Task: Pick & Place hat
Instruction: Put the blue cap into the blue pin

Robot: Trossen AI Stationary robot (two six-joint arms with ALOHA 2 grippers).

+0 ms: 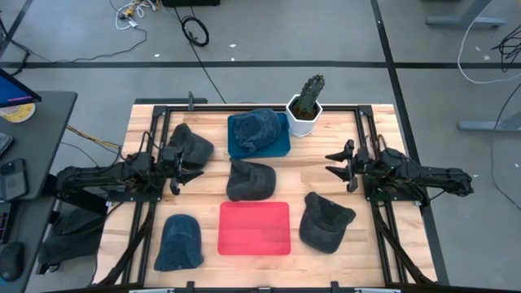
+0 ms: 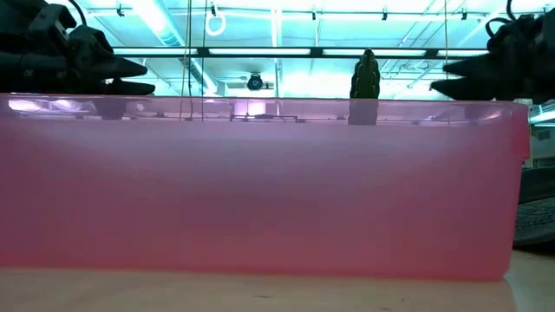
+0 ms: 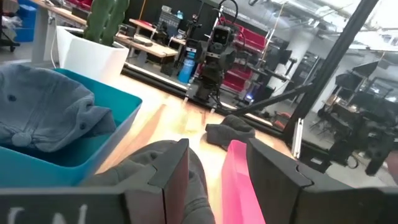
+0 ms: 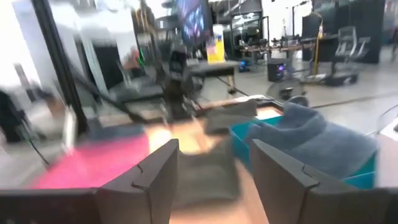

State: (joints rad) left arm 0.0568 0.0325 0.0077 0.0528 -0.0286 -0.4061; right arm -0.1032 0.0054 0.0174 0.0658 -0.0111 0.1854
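Note:
Several hats lie on the wooden table: a dark grey hat [image 1: 248, 179] in the middle, a black hat [image 1: 191, 145] at far left, a blue denim hat [image 1: 180, 242] at near left and a dark hat [image 1: 326, 221] at near right. One more blue hat [image 1: 256, 130] sits in a teal bin [image 1: 279, 146]. A pink bin [image 1: 255, 228] stands near the front edge. My left gripper [image 1: 189, 167] hovers open, left of the grey hat [image 3: 186, 177]. My right gripper [image 1: 338, 167] hovers open, right of that hat [image 4: 211, 168].
A cactus in a white pot [image 1: 305, 107] stands at the far edge, beside the teal bin. In the low view the pink bin's wall [image 2: 260, 191] fills the picture. Bare wood lies between the grey hat and my right gripper. A black frame rims the table.

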